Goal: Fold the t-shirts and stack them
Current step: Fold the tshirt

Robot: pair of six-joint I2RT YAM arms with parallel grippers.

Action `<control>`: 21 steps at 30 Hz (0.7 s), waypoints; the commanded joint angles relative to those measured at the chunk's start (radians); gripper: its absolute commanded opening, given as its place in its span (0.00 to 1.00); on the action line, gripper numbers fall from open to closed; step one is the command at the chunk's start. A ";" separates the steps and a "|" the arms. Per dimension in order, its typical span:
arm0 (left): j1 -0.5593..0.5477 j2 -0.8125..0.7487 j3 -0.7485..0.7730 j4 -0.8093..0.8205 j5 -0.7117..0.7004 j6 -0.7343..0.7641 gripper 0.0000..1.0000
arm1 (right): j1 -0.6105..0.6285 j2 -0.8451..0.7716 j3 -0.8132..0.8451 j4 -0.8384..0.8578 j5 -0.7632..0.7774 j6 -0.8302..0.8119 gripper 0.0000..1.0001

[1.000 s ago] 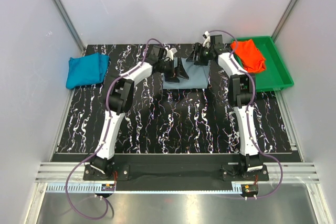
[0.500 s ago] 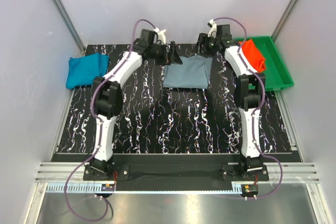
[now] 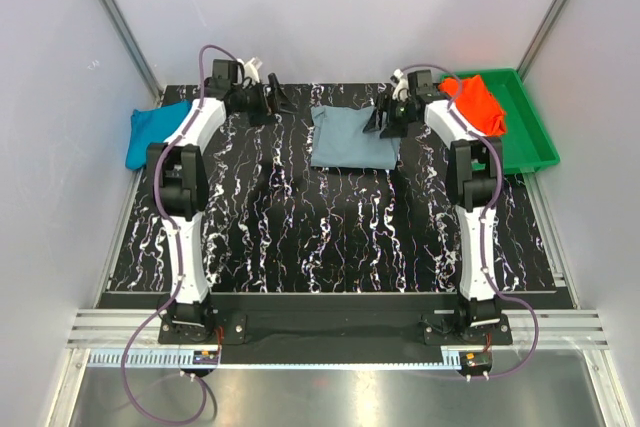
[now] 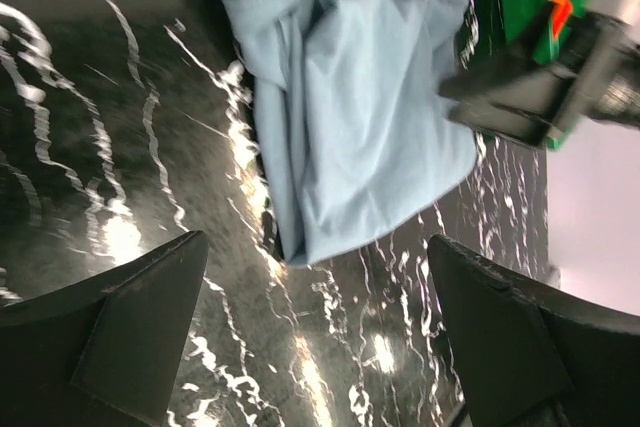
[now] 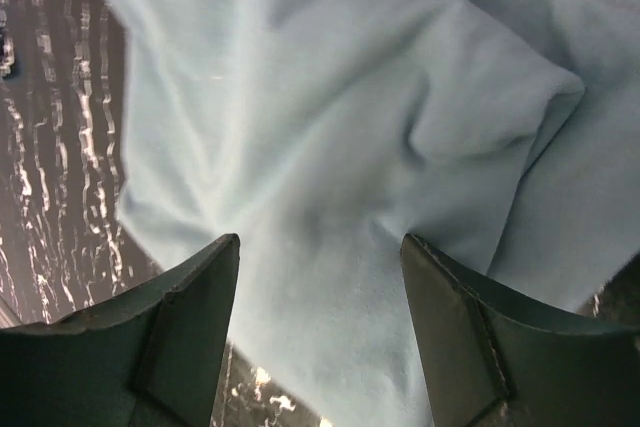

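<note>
We've got the grey-blue t-shirt (image 3: 352,137) lying folded into a rough rectangle on the table (image 3: 330,237), toward the far edge and about mid-width. The right tool (image 3: 385,119) sits right at that shirt's right-hand edge. Its fingers are spread apart with nothing pinched between them, so we'd call it open. The left tool (image 3: 274,100) is off to the shirt's left and clear of it, over bare table between it and the teal-blue t-shirt (image 3: 150,132). Its jaws are wide apart and empty.

The teal-blue one is bunched at the table's far left corner, and the left arm (image 3: 203,119) passes over its inner edge. The orange-red t-shirt (image 3: 478,105) lies crumpled in the green tray (image 3: 530,139) at far right, with the right arm (image 3: 446,120) running alongside it.

Only the overhead camera shows all three shirts at once. The left wrist camera looks at the grey-blue shirt across open table. We see layered, bunched folds along the edge nearest that tool, the right tool at the opposite side, and a sliver of orange and green behind it. The right wrist camera is almost all grey-blue cloth, with soft creases, one puckered fold and a strip of marbled table down one side. It puts the fingers over the cloth, but no view tells us whether the tips actually touch it.
</note>
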 commanded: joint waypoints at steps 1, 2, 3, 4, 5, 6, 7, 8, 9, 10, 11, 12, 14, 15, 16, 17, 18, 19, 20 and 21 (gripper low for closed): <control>-0.026 -0.029 -0.027 0.020 0.076 0.016 0.98 | 0.003 0.049 0.068 -0.008 -0.028 0.040 0.73; -0.025 -0.037 -0.037 0.015 0.078 0.019 0.98 | 0.004 0.066 0.080 -0.005 -0.029 0.047 0.73; -0.023 -0.039 -0.053 0.017 0.084 0.015 0.98 | 0.008 0.072 0.083 -0.002 -0.028 0.048 0.73; -0.022 -0.039 -0.061 0.020 0.090 0.005 0.98 | 0.012 0.078 0.085 -0.001 -0.026 0.045 0.73; -0.020 -0.039 -0.067 0.032 0.093 -0.002 0.98 | 0.014 0.086 0.082 0.003 -0.025 0.044 0.73; -0.020 -0.036 -0.073 0.035 0.093 -0.016 0.98 | 0.015 0.089 0.079 0.003 -0.023 0.042 0.73; -0.020 -0.036 -0.074 0.040 0.095 -0.024 0.98 | 0.017 0.089 0.071 0.003 -0.026 0.042 0.73; -0.022 -0.033 -0.071 0.051 0.102 -0.033 0.98 | 0.021 0.092 0.062 -0.001 -0.029 0.031 0.73; -0.025 -0.033 -0.063 0.052 0.104 -0.041 0.98 | 0.023 0.092 0.057 -0.009 -0.029 0.022 0.73; -0.029 -0.031 -0.060 0.051 0.103 -0.042 0.98 | 0.024 0.090 0.048 -0.018 -0.028 0.016 0.73; -0.032 -0.031 -0.058 0.051 0.101 -0.044 0.98 | 0.026 0.078 0.025 -0.020 -0.031 0.008 0.73; -0.042 -0.031 -0.058 0.051 0.101 -0.045 0.98 | 0.027 0.072 0.011 -0.023 -0.032 0.004 0.73; -0.052 -0.031 -0.063 0.052 0.090 -0.045 0.98 | 0.026 0.041 -0.034 -0.029 -0.032 -0.009 0.73; -0.063 -0.031 -0.070 0.055 0.092 -0.051 0.98 | 0.026 0.034 -0.048 -0.032 -0.032 -0.016 0.73; -0.069 -0.032 -0.075 0.058 0.093 -0.056 0.98 | 0.026 0.024 -0.065 -0.043 -0.031 -0.019 0.73; -0.078 -0.032 -0.080 0.063 0.093 -0.064 0.98 | 0.026 0.011 -0.073 -0.051 -0.028 -0.024 0.73; -0.083 -0.036 -0.086 0.067 0.093 -0.071 0.98 | 0.026 0.003 -0.084 -0.052 -0.026 -0.022 0.73; -0.086 -0.039 -0.089 0.071 0.093 -0.079 0.98 | 0.027 -0.002 -0.105 -0.054 -0.026 -0.022 0.73; -0.089 -0.039 -0.095 0.078 0.093 -0.085 0.98 | 0.026 -0.011 -0.113 -0.057 -0.029 -0.019 0.73; -0.091 -0.039 -0.097 0.084 0.093 -0.102 0.98 | 0.027 -0.017 -0.122 -0.057 -0.032 -0.022 0.73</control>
